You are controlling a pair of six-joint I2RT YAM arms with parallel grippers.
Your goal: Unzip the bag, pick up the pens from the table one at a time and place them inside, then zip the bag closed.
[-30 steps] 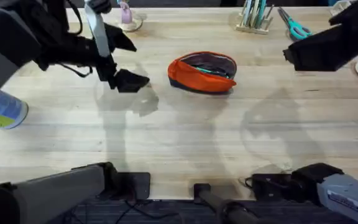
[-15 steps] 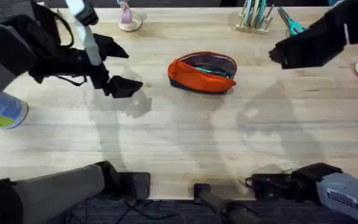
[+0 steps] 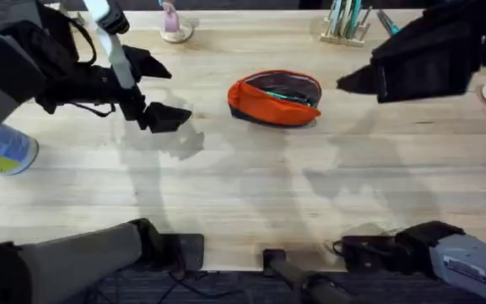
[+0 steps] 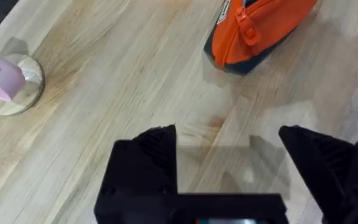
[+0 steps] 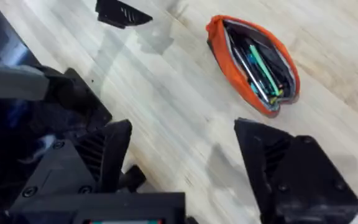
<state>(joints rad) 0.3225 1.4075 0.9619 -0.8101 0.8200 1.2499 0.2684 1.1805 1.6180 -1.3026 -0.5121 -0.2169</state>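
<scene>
We see the bag [image 3: 275, 99] lying on the desk [image 3: 251, 186] toward its far middle, orange with a dark navy band along its near lower edge. From overhead its top zipper gapes and dark contents show inside, but little more. The right wrist view looks straight into the mouth [image 5: 257, 63] and shows several slim pens [image 5: 261, 68] packed lengthwise, at least 1 green among darker ones. The left wrist view shows what the other 2 do not: the bag's closed end [image 4: 260, 28] with a small orange pull [image 4: 246, 25] on the orange fabric.

The left pincer [image 3: 154, 89] hangs over bare desk well to the left of the bag, its 2 black fingers [image 4: 148, 163] spread apart with nothing between them. The right pincer [image 5: 185, 168] hangs above the desk to the right of the bag, fingers likewise wide apart and empty.

Farther out, overhead shows a blue-and-yellow container [image 3: 2, 150] at the left edge, a pink object on a round base [image 3: 173, 25] at the back, and a holder of tools [image 3: 346, 21].
</scene>
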